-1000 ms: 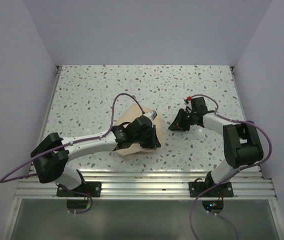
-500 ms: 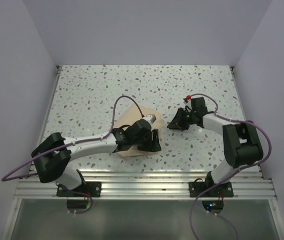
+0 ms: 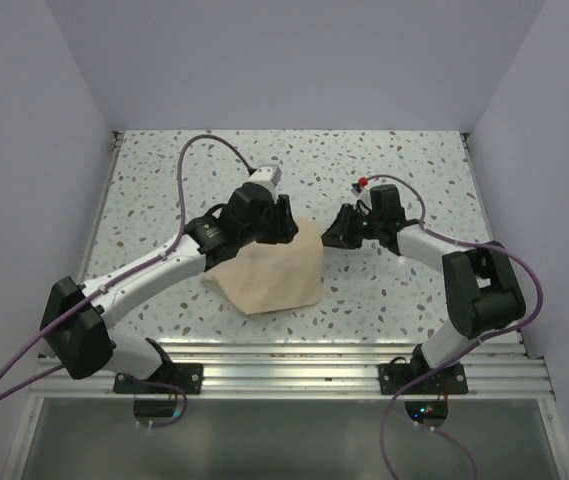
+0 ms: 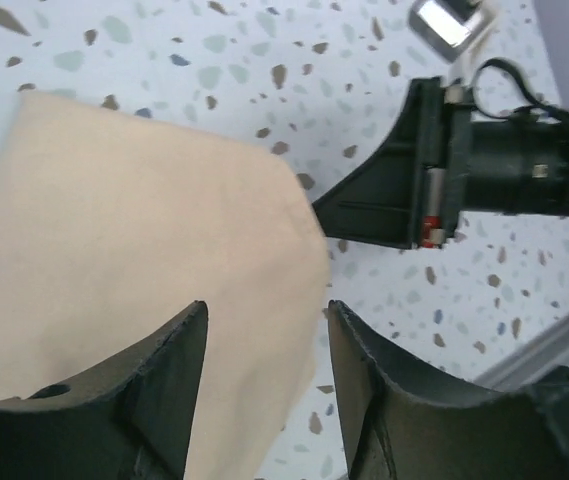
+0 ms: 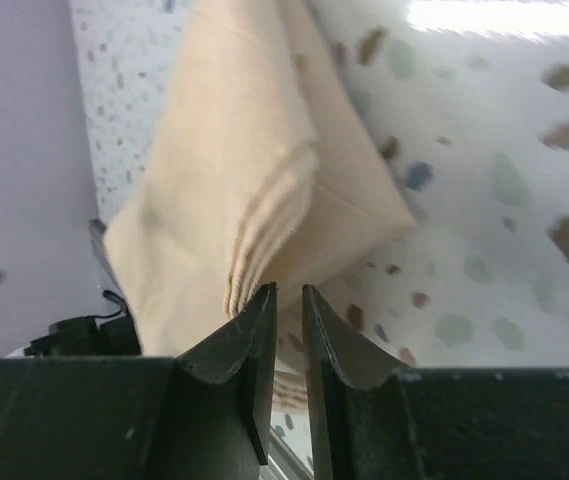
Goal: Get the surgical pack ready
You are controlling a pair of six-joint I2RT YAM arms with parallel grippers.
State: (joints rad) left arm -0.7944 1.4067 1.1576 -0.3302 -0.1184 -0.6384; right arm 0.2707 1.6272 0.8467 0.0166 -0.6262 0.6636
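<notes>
My plain tan cloth surgical pack (image 3: pixel 269 275) lies folded compact, near-centre on the speckled table (image 3: pixel 364 170). The left gripper (image 4: pixel 266 320) has its jaws spread over the far edge. The right gripper (image 5: pixel 284 300) has jaws nearly together, empty, at the right corner. I judge only tidying remains.

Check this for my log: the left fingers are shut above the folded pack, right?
No. The left fingers stand open, spread apart, above the folded pack; the left wrist view shows it.
</notes>
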